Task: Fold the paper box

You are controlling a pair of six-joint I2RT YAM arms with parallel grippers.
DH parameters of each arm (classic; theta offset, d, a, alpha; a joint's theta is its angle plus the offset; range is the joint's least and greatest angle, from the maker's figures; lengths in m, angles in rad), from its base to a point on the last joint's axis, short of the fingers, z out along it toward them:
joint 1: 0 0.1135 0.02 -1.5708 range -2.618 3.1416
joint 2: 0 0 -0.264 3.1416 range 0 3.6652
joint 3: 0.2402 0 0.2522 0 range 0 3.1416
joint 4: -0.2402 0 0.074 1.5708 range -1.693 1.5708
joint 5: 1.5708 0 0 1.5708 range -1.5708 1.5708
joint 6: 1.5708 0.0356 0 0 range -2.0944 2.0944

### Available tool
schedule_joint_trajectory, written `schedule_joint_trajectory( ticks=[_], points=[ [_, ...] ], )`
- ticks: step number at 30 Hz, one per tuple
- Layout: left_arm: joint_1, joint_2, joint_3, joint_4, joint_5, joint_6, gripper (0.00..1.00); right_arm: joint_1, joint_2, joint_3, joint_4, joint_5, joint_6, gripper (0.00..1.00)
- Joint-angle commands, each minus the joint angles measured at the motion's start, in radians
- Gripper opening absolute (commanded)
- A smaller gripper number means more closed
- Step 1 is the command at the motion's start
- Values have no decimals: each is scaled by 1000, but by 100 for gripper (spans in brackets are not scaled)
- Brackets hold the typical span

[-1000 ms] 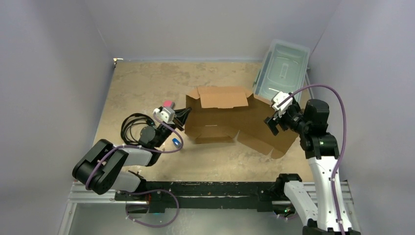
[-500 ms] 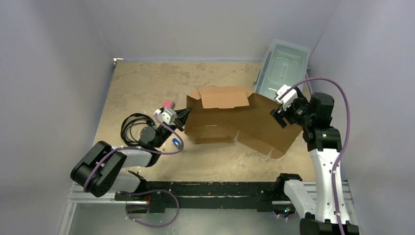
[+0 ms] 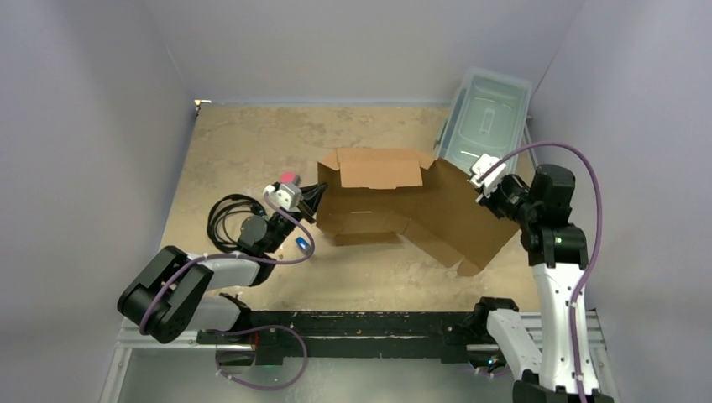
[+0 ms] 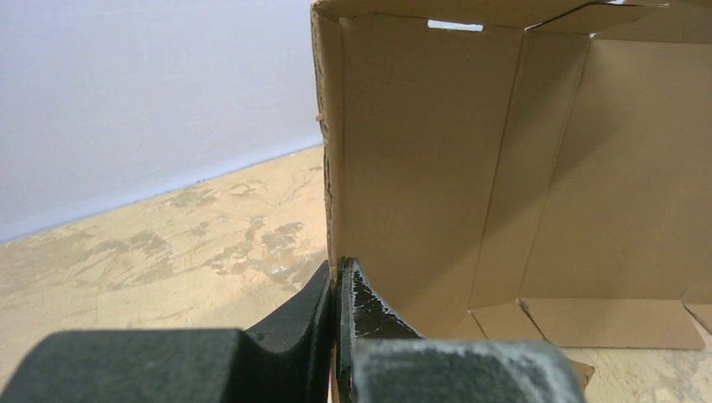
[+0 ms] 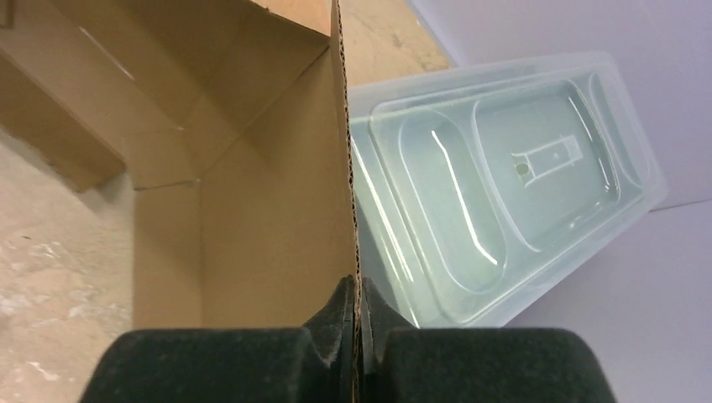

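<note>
The paper box (image 3: 395, 210) is brown corrugated cardboard, half formed, lying mid-table with its walls partly raised. My left gripper (image 3: 317, 198) is shut on the edge of the box's left wall (image 4: 395, 159), one finger on each side of the cardboard. My right gripper (image 3: 485, 190) is shut on the edge of the large right panel (image 5: 277, 218), which stands tilted up off the table. In the left wrist view the jaws (image 4: 337, 281) pinch the wall's upright side edge. In the right wrist view the corrugated edge runs up from between the jaws (image 5: 357, 298).
A clear plastic lidded bin (image 3: 487, 117) leans at the back right, just behind the right panel (image 5: 495, 176). A coil of black cable (image 3: 228, 217) and a small blue item (image 3: 301, 244) lie by the left arm. Grey walls enclose the table.
The right gripper moved right to the raised panel's outer edge and closed on it. The panel now stands a little steeper. The left gripper kept its hold.
</note>
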Motion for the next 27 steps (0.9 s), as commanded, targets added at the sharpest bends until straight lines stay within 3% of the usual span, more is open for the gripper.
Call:
schedule_joint_trajectory(
  ticks=[1, 6, 27],
  points=[
    [-3, -36, 52, -51, -20, -32, 0, -3, -91, -14, 25, -85, 122, 0],
    [-4, -58, 88, -136, -14, -51, 0, -3, -171, -66, 81, -112, 250, 0],
    [-5, 124, 193, -122, -20, -117, 0, -3, -122, -34, -4, -263, 256, 0]
  ],
)
